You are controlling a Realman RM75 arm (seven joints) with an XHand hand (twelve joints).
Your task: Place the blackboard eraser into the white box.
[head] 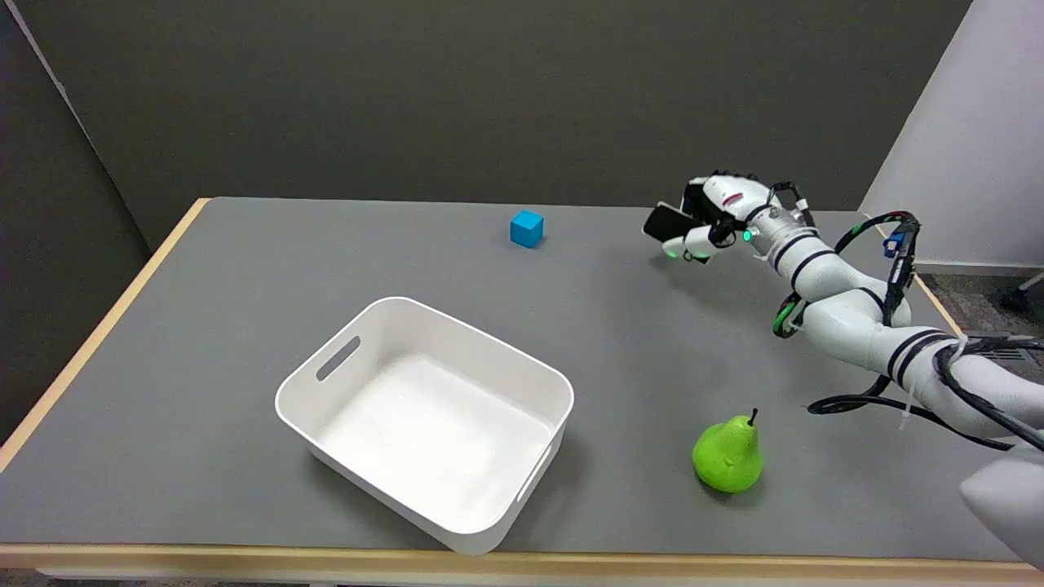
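Right hand point(708, 218) above the far right of the table point(163, 367), gripping the blackboard eraser point(667, 220). White box point(424, 424) well apart, near the front edge.

Pear point(728, 455) right of box point(424, 420); cube point(527, 228) behind.

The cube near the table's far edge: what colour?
Blue cube, plain; head view.

Right arm point(856, 318) enters from the frame's lower right and angles up-left toward the upper right of the frame. White segments, black bands, black cables looped alongside. Right hand point(708, 218) is raised above the table, fingers curled around a dark flat object, the blackboard eraser point(667, 221). Green light glows at the wrist.
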